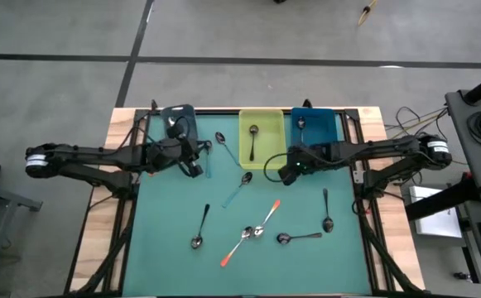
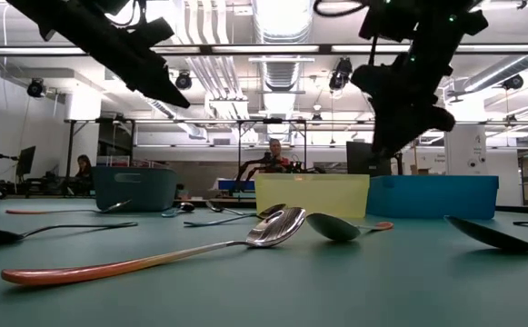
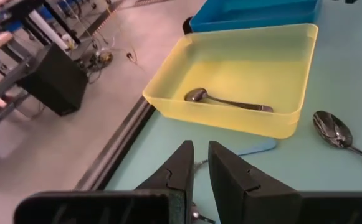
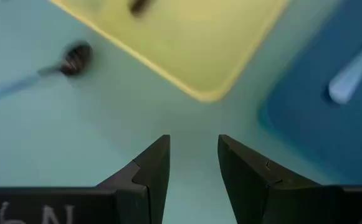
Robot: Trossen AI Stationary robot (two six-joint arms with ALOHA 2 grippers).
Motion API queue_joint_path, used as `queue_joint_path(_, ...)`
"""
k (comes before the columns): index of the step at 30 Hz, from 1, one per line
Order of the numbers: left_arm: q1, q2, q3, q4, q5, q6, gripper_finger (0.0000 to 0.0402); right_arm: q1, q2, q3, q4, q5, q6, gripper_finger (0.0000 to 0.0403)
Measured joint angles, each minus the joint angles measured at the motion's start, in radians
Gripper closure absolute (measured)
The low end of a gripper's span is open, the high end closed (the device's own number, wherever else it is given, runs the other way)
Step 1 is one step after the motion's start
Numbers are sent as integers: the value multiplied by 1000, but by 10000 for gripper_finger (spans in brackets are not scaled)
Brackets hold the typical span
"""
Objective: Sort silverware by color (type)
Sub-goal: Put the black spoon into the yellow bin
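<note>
Sorting is barely begun: the yellow bin (image 1: 262, 139) and blue bin (image 1: 314, 126) at top centre each hold one spoon (grey bin (image 1: 177, 122) unclear). About eight spoons (image 1: 248, 233) dot the counter (image 1: 165, 257). Left gripper (image 1: 194, 161) jaws nearly closed, right gripper (image 1: 287, 172) jaws parted, both empty.

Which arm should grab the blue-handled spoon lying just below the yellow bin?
Probably right. The right tool hangs open, empty, near the blue-handled spoon; the left tool sits farther off by the grey bin.

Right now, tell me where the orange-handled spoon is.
High view: the orange-handled spoon lies on the green mat's near-middle, head to head with a second orange-handled spoon, between the black-handled spoons and.
</note>
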Motion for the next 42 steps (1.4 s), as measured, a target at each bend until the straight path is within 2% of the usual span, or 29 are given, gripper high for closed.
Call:
queue_joint_path(9, 1, -28, 2, 100, 21, 178, 370, 39, 72, 58, -121, -156, 110, 278)
queue_joint_path(12, 5, -57, 2, 133, 140, 243, 370, 70, 85, 59, -120, -211, 146, 278)
queue_joint_path(17, 49, -128, 3, 183, 425, 302, 370, 136, 88, 56, -122, -243, 237, 278)
queue_joint_path(19, 68, -149, 3, 202, 476, 317, 370, 163, 82, 56, -125, -248, 278, 278)
queue_joint_path(25, 116, -173, 3, 217, 490, 340, 370, 219, 75, 56, -199, -298, 387, 278)
queue_joint_path(34, 130, -142, -13, 214, 490, 331, 370, 238, 74, 51, -431, -324, 471, 278)
queue_joint_path(42, 130, -143, -13, 215, 489, 335, 370, 237, 73, -26, -448, -322, 470, 278)
